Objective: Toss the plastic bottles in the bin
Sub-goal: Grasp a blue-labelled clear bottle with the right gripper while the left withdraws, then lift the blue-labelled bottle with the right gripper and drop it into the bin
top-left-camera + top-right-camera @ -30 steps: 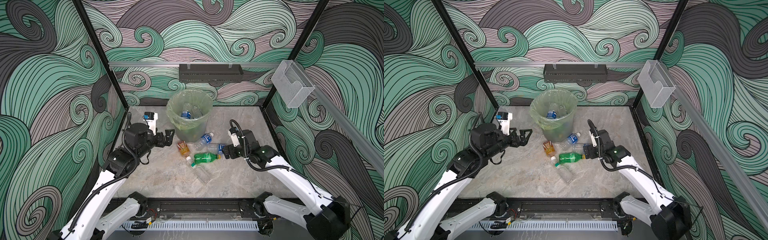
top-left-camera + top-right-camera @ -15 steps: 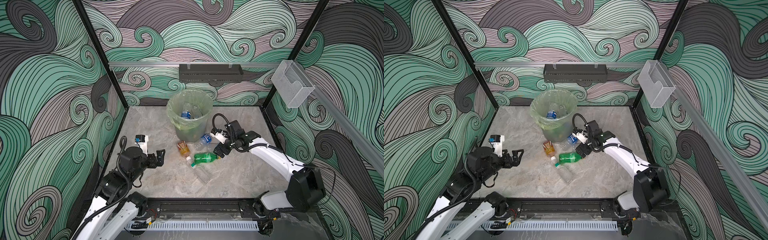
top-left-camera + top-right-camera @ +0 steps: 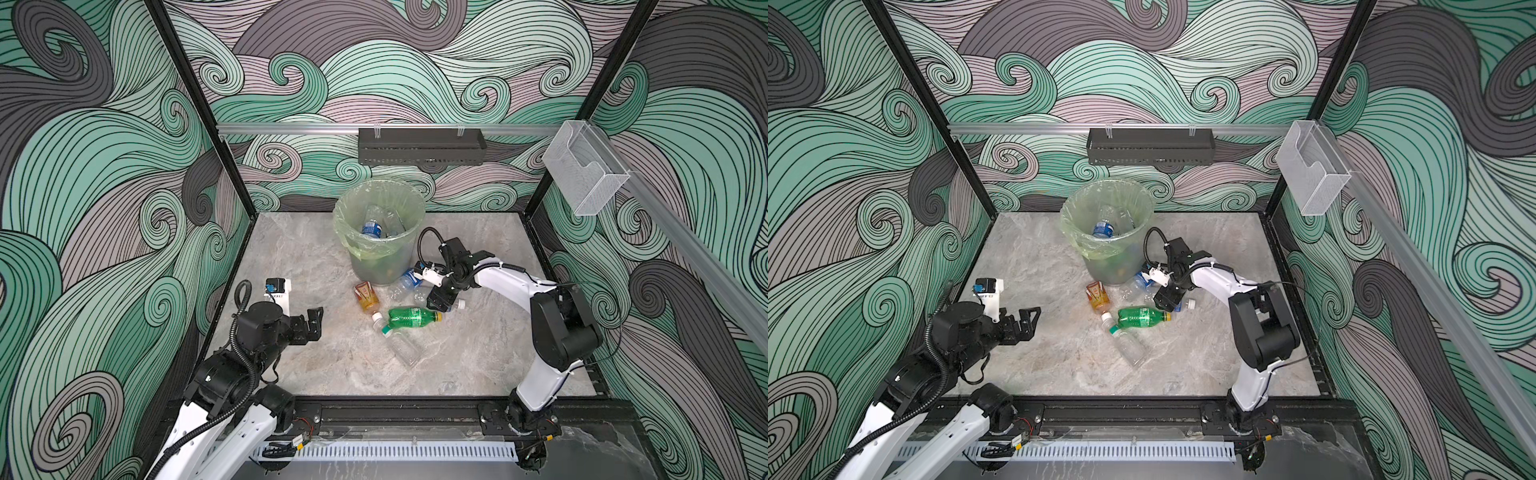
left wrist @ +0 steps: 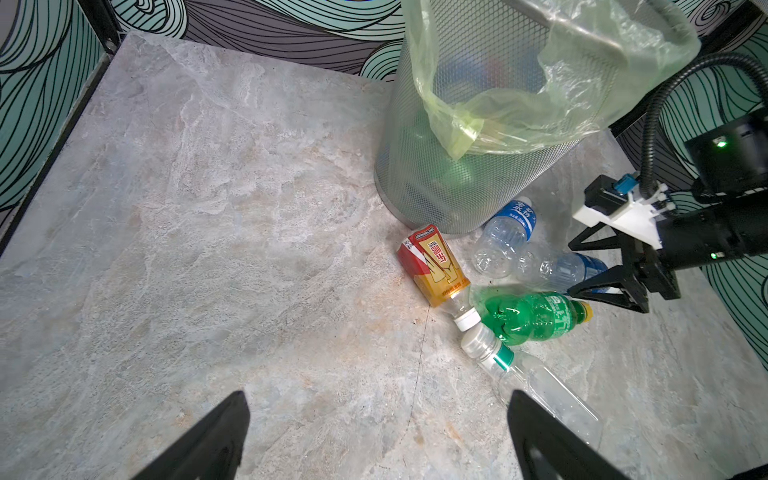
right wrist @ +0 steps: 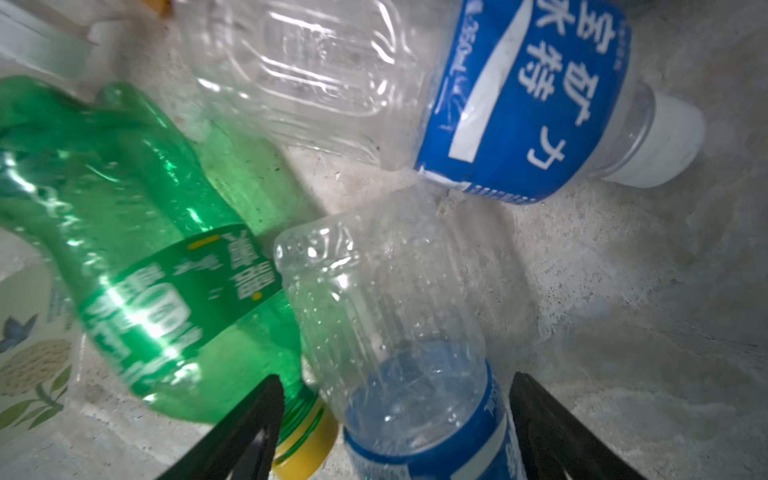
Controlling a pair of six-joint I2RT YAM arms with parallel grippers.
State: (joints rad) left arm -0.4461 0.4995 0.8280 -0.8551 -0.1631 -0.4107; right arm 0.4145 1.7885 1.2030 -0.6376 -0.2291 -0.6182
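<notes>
Right wrist view looks down between the two black fingers of the right hand (image 5: 395,378). They stand apart on either side of a clear blue-labelled bottle (image 5: 399,316) lying on the grey worktop (image 5: 623,291). Nothing is lifted, and whether a pad touches the bottle I cannot tell. One finger overlaps the yellow-capped neck of the crumpled green bottle (image 5: 145,249). A second blue-labelled bottle (image 5: 519,104), white-capped, lies just beyond.

In both top views the bin (image 3: 380,266) stands at the back middle of the worktop, lined with a pale green bag (image 3: 353,245). More bottles (image 3: 371,228) lie inside it. The right arm (image 3: 507,278) reaches in low from the right, its wrist bent down just beside the bin's base. An orange bottle (image 3: 365,296) and a plain clear bottle (image 3: 401,347) complete the cluster at the bin's foot. The left hand (image 3: 314,322) hovers well apart on the left, jaws spread wide and empty, pointing toward the cluster.

Only the left wrist view shows the bin's fine mesh wall (image 4: 415,145), the orange bottle's red-and-yellow label, and the right hand from the side, jaws straddling the bottle.
</notes>
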